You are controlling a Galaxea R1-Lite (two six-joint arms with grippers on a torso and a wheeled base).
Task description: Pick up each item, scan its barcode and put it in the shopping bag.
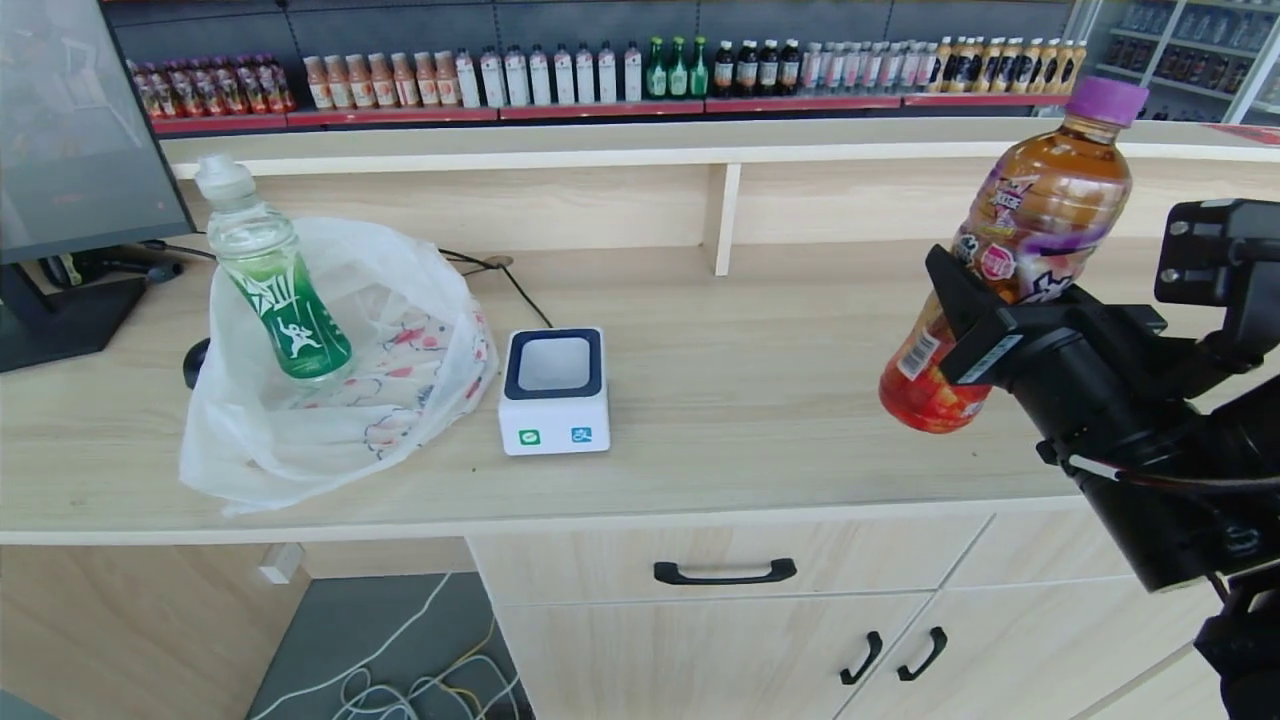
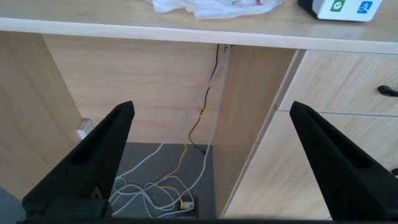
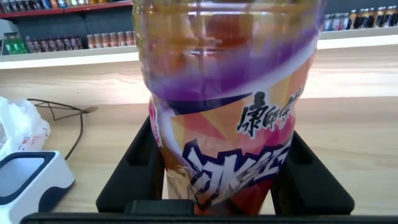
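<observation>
The right gripper [image 1: 985, 310] clamped the tea bottle [image 1: 1040, 200], tilted above the counter's [image 1: 780, 400] right end, its fingers hiding part of the label. Bare counter separated it from the scanner [image 1: 554, 390]. Just beyond sat the shopping bag [image 1: 400, 340], holding a green bottle [image 1: 280, 290]. The left gripper [image 2: 211, 107] hung spread wide above the counter edge.

Counter [image 1: 760, 400], left: shopping bag [image 1: 400, 300] lay with drink bottle [image 1: 275, 285] in it. Scanner [image 1: 554, 392] sat just right of it. Monitor [image 1: 80, 130] stood far left. Tea bottle [image 1: 1030, 230] hung at right, held in right gripper [image 1: 975, 320]. Bottle shelves [image 1: 600, 105] ran behind.
</observation>
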